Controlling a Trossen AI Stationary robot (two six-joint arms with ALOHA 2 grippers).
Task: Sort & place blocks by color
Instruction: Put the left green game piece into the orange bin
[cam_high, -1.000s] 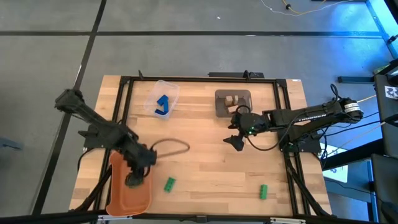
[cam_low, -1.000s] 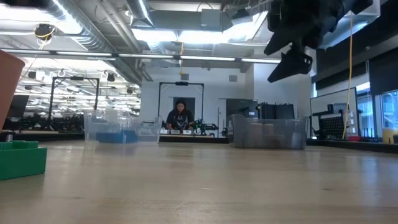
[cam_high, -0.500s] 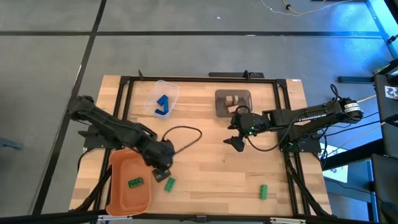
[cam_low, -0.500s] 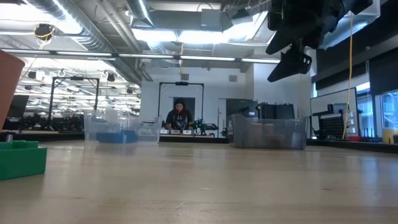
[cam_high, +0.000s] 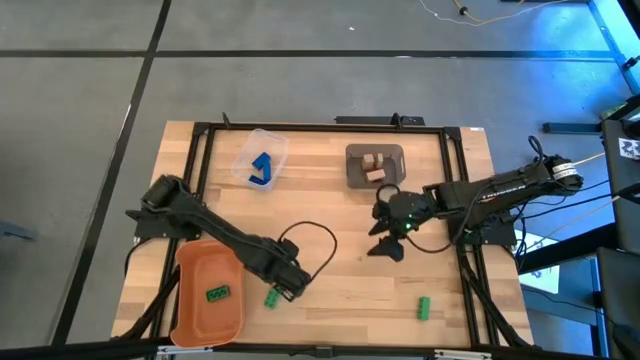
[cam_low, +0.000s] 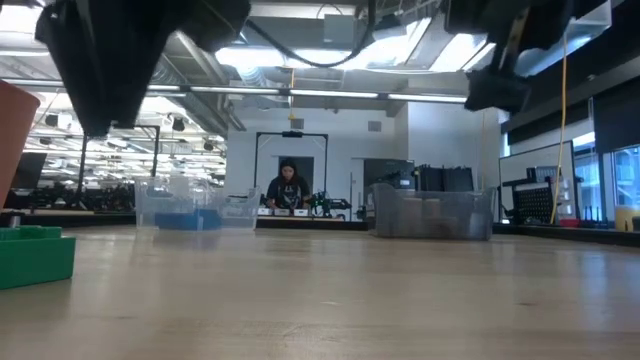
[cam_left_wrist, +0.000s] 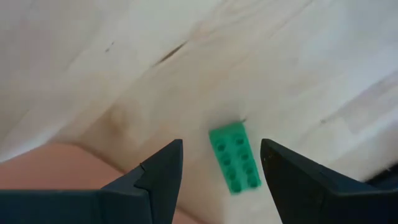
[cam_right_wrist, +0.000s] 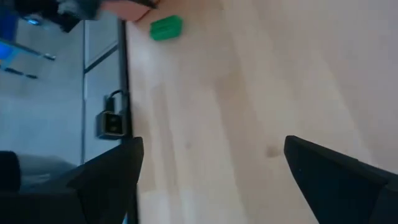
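My left gripper (cam_high: 287, 283) points down, open, a hand's width above a green block (cam_left_wrist: 235, 158) that lies flat on the table beside the orange tray (cam_high: 195, 262). Its fingers are still well above the block without touching it. A second green block (cam_high: 219, 294) lies in the tray, and a third (cam_high: 424, 308) lies near the table's front right. The clear tub (cam_high: 272, 144) holds blue blocks (cam_high: 263, 170). The grey bin (cam_high: 354, 168) holds tan blocks (cam_high: 374, 166). My right gripper (cam_high: 386, 246) hangs open over the table's middle right, slanting down.
A black cable (cam_high: 318, 238) loops off the left arm over the table's middle. A black frame (cam_high: 200, 150) runs around the tabletop. Bare wood lies between the two grippers and along the front edge.
My left gripper has gone from above the orange tray toward the table's right and down, rolling about its own axis, and now hangs over the green block beside the tray. A green block shows in the tray where it stood. My right gripper has shifted slightly toward the near edge.
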